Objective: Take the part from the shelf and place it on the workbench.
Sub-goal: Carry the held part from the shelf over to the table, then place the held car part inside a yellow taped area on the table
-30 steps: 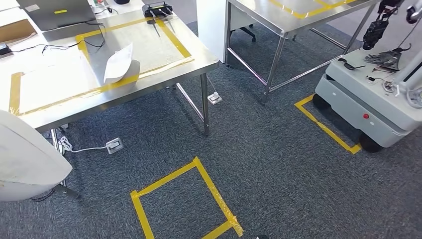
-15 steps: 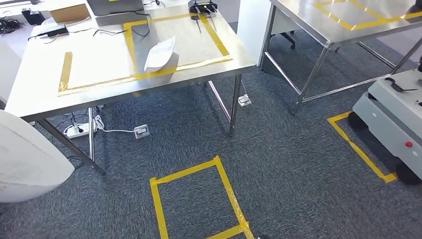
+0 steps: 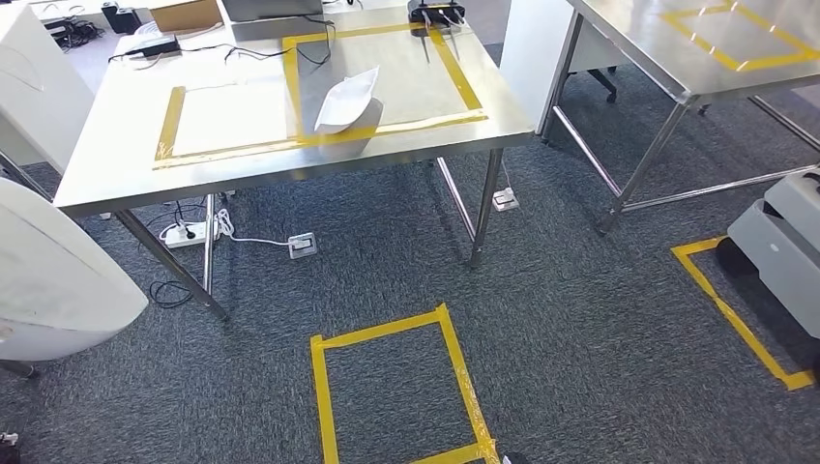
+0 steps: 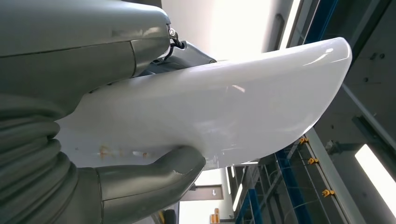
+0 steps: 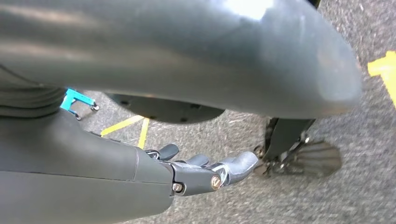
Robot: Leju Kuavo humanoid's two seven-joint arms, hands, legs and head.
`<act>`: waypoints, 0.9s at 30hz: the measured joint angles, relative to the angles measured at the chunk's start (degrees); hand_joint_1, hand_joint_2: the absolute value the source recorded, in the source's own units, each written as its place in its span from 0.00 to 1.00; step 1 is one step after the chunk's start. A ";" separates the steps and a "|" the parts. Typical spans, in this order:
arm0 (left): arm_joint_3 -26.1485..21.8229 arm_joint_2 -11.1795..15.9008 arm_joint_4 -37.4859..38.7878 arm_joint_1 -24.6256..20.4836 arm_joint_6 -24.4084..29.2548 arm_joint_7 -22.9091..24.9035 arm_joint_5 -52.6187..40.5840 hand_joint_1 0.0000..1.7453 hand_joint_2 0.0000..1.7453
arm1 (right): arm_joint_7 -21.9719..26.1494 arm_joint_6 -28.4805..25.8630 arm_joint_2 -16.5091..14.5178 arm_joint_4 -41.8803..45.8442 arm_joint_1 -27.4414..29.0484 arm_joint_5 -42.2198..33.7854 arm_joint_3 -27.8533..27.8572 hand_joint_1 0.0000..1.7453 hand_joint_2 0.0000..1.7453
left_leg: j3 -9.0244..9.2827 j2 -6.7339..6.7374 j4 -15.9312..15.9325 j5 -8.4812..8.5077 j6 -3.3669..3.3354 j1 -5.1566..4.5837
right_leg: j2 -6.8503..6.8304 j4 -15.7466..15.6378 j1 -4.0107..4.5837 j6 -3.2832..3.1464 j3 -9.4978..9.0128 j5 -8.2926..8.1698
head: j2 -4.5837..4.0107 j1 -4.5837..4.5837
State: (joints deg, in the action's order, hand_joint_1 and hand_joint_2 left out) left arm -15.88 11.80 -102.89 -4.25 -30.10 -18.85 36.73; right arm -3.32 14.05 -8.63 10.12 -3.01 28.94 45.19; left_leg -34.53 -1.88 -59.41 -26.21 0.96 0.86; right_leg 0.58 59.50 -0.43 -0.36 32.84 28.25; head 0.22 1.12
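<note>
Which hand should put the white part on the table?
Left. The left hand already holds the white part, and the table stands ahead on that side. The right hand hangs over the floor, holding nothing.

The right hand (image 5: 205, 170), grey with darker fingers (image 5: 169, 150), hung empty above grey speckled carpet (image 5: 355, 196); yellow tape strips (image 5: 122, 125) lay on that carpet.

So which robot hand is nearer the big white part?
Left. The left robot hand grips the white part; the right robot hand hangs low over the carpet, holding nothing.
</note>
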 joint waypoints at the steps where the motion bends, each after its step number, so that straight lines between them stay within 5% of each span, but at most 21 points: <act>1: 0.07 0.18 0.17 -0.18 0.00 -0.01 0.08 1.00 1.00 | 0.00 -0.01 0.01 0.00 0.04 0.00 0.09 0.00 0.00 | 0.07 0.04 0.15 0.05 -0.42 -0.05 | 0.00 -0.10 0.01 -0.10 0.01 -0.10 | 0.00 0.01; 3: 0.31 0.47 0.63 -0.64 -0.01 -0.05 0.39 1.00 1.00 | 0.03 -0.02 0.01 0.00 0.02 -0.03 0.26 0.00 0.00 | 0.26 0.14 0.49 0.28 -1.08 -0.13 | 0.01 -0.18 -0.01 -0.33 0.00 -0.20 | 0.00 0.03; 9: 1.39 0.99 2.23 -2.27 -0.08 -0.18 1.04 1.00 1.00 | -0.08 -0.02 -0.01 0.00 -0.13 -0.20 0.66 0.00 0.00 | 0.40 0.20 0.96 0.53 -0.49 -0.14 | -0.02 -0.19 -0.16 -0.66 0.00 -0.28 | 0.00 0.04; 13: 2.28 1.06 2.79 -2.99 -0.20 -0.20 1.06 1.00 1.00 | -0.09 -0.02 -0.17 0.00 -0.10 -0.31 0.81 0.00 0.00 | 0.21 0.24 1.27 0.06 -1.12 -0.42 | -0.07 -0.25 -0.37 -0.19 -0.23 -0.62 | 0.00 0.03; 16: 2.59 1.11 3.06 -3.26 -0.27 -0.31 1.16 1.00 1.00 | -0.09 -0.01 -0.19 0.00 -0.04 -0.35 0.87 0.00 0.00 | 1.76 0.23 3.00 0.27 -1.36 0.01 | -0.20 0.99 -0.23 0.51 -0.24 -1.37 | 0.00 -0.03; 20: 2.79 1.02 3.57 -3.39 -0.53 -0.52 1.37 1.00 1.00 | -0.09 0.00 -0.17 0.00 -0.15 -0.50 1.20 0.00 0.00 | 2.79 0.28 3.29 0.39 -1.16 0.49 | -0.24 9.81 -0.35 1.44 4.51 4.09 | 0.00 -0.28; 22: 2.84 1.01 4.04 -3.45 -0.55 -0.68 1.43 1.00 1.00 | -0.09 0.00 -0.17 0.00 -0.02 -0.53 1.28 0.00 0.00 | 2.81 0.26 3.10 0.03 -1.01 0.61 | -0.24 13.43 -0.56 1.78 6.95 5.06 | 0.00 -0.28; 24: 2.89 1.01 4.68 -3.57 -0.55 -0.90 1.47 1.00 1.00 | -0.09 0.00 -0.17 0.00 0.18 -0.55 1.32 0.00 0.00 | 2.98 0.14 2.59 -0.60 -0.43 0.99 | -0.25 11.86 -0.92 2.27 7.07 2.88 | 0.00 -0.28; 26: 2.96 1.02 5.06 -3.72 -0.56 -1.04 1.48 1.00 1.00 | -0.09 0.00 -0.18 -0.01 0.26 -0.57 1.32 0.00 0.00 | 3.13 0.00 1.63 -1.58 0.59 1.46 | -0.04 4.91 -1.31 2.79 4.34 -0.67 | 0.00 -0.30; 27: 3.04 1.01 5.18 -3.81 -0.58 -1.09 1.48 1.00 1.00 | -0.07 0.00 -0.20 -0.01 0.24 -0.57 1.32 0.00 0.00 | 3.10 -0.07 1.20 -2.13 1.12 1.56 | 0.09 2.37 -1.33 2.57 3.29 -0.67 | 0.00 -0.31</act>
State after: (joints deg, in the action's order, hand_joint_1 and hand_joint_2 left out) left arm -12.84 12.81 -97.71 -8.05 -30.68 -19.94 38.21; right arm -3.39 14.05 -8.84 10.11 -2.78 28.37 46.51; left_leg -31.43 -1.96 -58.21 -28.34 2.09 2.42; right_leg 0.67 61.86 -1.76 2.21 36.13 27.58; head 0.22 0.81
